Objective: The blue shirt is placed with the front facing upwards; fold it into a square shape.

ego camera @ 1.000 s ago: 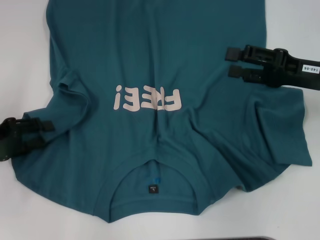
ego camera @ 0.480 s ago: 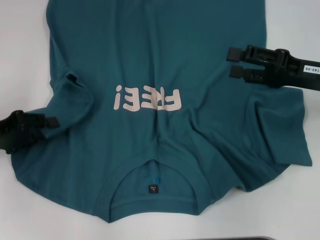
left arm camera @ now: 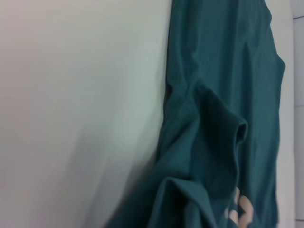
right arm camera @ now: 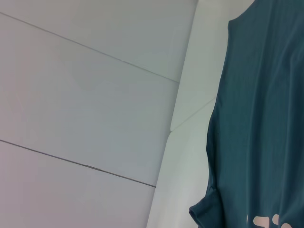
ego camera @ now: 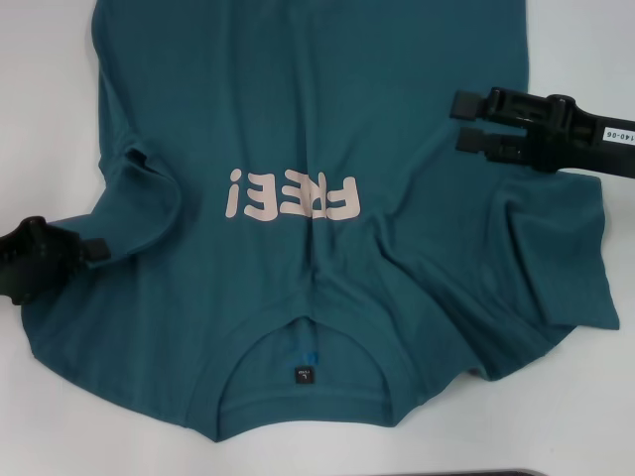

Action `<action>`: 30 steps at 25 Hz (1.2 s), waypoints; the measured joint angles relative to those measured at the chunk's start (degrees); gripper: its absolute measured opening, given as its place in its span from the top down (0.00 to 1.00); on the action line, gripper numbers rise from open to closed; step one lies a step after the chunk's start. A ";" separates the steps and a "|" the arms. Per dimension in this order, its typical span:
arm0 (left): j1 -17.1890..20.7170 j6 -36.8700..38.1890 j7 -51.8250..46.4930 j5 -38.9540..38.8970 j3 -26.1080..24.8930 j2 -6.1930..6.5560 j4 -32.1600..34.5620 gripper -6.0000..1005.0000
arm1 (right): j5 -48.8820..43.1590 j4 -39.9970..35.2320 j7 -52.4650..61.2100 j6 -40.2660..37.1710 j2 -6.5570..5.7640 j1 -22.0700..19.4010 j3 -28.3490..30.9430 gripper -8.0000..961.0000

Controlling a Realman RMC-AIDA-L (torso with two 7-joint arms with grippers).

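Observation:
The blue shirt (ego camera: 298, 119) lies front up on the white table, covering most of the head view. Its pink "FREE!" lettering (ego camera: 290, 195) reads upside down, and the ribbed collar (ego camera: 308, 327) with a small dark label (ego camera: 304, 375) is nearest me. The left sleeve (ego camera: 139, 164) is bunched and folded over; the left wrist view shows that fold (left arm camera: 223, 123). My left gripper (ego camera: 94, 248) sits at the shirt's left edge by the shoulder, touching the cloth. My right gripper (ego camera: 466, 124) hovers open over the shirt's right side, above the rumpled right sleeve (ego camera: 556, 258).
Bare white table (ego camera: 50, 99) shows to the left and right of the shirt and along the near edge. The right wrist view shows the shirt's side edge (right arm camera: 256, 118) beside pale table panels (right arm camera: 95, 118). A dark strip (ego camera: 496, 473) shows at the bottom edge.
My left gripper has closed and now shows one dark tip at the shirt's edge instead of two spread fingers. The right arm has barely moved.

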 joint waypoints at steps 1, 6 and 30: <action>0.21 1.34 0.00 -0.34 -0.40 0.06 0.00 0.94 | 0.00 0.00 0.00 -0.02 0.00 0.00 0.11 0.10; 0.94 5.87 0.33 -3.81 -2.11 -1.01 0.30 0.99 | 0.00 0.00 0.00 -0.02 0.00 -0.04 0.35 0.10; -1.95 7.18 3.24 -4.58 -1.22 -3.71 8.28 0.85 | -0.01 0.00 0.00 0.28 -0.09 -0.26 1.45 0.10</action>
